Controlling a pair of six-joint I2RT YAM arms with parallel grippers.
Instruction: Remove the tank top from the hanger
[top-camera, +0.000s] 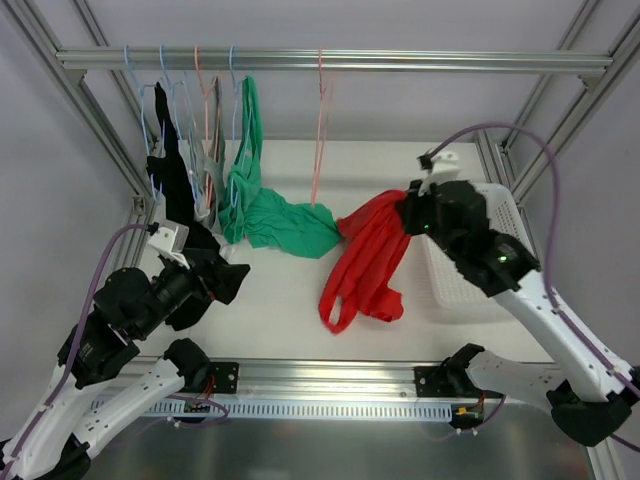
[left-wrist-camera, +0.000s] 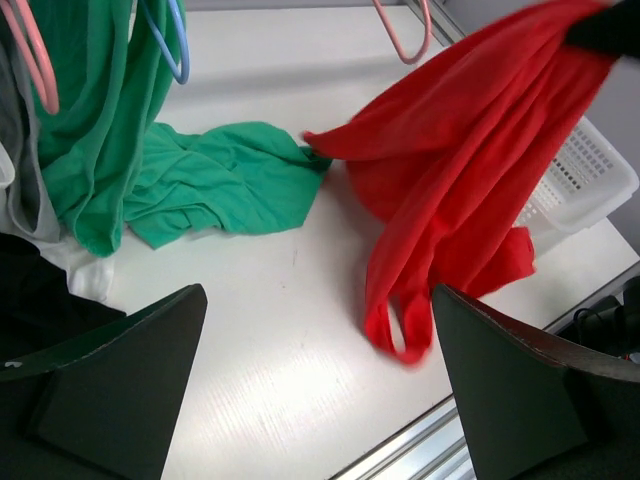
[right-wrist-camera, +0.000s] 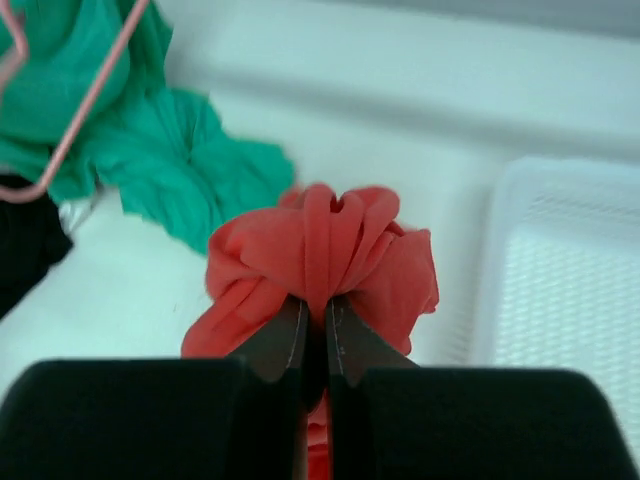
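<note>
- White tabletop forms the floor of an aluminium frame, and we see both arm bases bolted along its near edge.
- At the near left, the left gripper hovers over the table with its fingers spread wide and nothing between them.
- Further in on the right, the right gripper is pinched tight on a bunched fold of the red tank top, holding it above the table just beside the white basket.
- From that grip the red tank top hangs down and leftward, and we see its lower strap loops resting on the tabletop.
- Behind it, a green garment lies crumpled on the table, its edge touching the red fabric; its upper part climbs to a hanger on the rail.
- A pink hanger hangs bare from that rail, above where green and red meet.
- At the far left, a black garment hangs among other hangers.
</note>
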